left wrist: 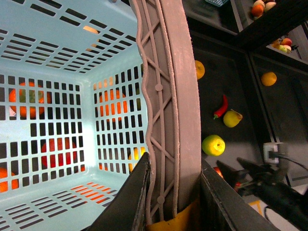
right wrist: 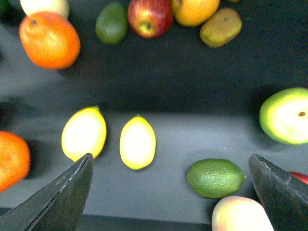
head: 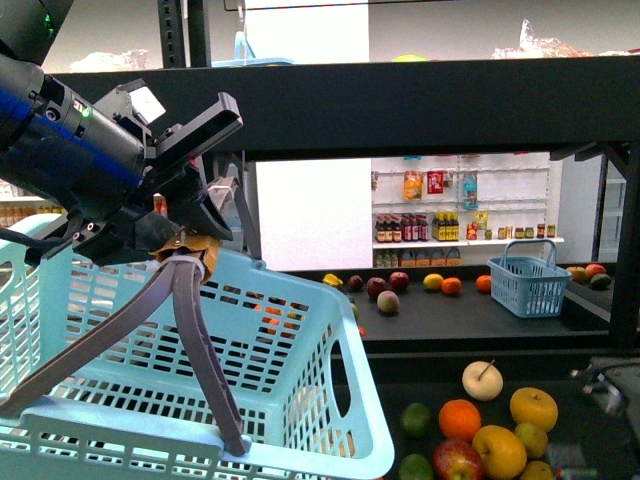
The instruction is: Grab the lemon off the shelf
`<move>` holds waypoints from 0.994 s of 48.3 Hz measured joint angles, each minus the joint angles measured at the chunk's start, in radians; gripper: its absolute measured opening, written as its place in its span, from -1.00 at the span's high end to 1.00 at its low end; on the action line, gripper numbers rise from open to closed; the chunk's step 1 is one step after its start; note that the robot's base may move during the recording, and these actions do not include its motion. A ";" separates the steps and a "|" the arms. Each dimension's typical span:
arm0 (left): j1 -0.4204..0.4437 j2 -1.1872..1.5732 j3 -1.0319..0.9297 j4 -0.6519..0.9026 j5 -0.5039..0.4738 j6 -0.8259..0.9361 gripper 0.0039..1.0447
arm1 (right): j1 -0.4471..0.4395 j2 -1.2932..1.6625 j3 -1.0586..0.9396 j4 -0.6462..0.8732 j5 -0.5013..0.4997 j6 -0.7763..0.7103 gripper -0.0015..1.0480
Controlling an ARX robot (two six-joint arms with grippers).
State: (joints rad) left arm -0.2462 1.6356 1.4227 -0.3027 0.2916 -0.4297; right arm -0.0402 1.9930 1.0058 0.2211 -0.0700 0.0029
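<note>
Shop aisle, with white bottle racks (head: 460, 210) far back at about 3 o'clock in the front view. On a dark tray of the black shelf (head: 420, 105) the lemon (right wrist: 137, 142) lies on its side. It shows between the widely parted fingers of the right gripper (right wrist: 170, 156) and touches neither. A second lemon (right wrist: 84, 133) lies just beside it, a lime (right wrist: 215, 178) near, an orange (right wrist: 49, 39) and an apple (right wrist: 150, 17) farther off. At 9 o'clock in the front view the left gripper (head: 185, 245) is clamped on the handle (head: 205, 340) of a tilted blue basket (head: 290, 340).
</note>
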 joint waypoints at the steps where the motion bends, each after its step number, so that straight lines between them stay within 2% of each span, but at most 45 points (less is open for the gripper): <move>1: 0.000 0.000 0.000 0.000 0.000 0.000 0.58 | 0.007 0.024 0.006 0.001 0.000 -0.002 -0.85; 13: 0.000 0.000 0.000 0.000 -0.001 0.000 0.58 | 0.069 0.246 0.102 0.035 0.048 -0.054 -0.85; 29: 0.000 0.000 0.000 0.000 -0.001 0.000 0.58 | 0.080 0.466 0.300 0.012 0.073 -0.095 -0.85; 48: 0.000 0.000 0.000 0.000 -0.001 0.000 0.58 | 0.117 0.615 0.422 -0.017 0.083 -0.095 -0.85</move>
State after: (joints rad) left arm -0.2462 1.6356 1.4227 -0.3027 0.2909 -0.4297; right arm 0.0769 2.6080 1.4273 0.2043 0.0132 -0.0921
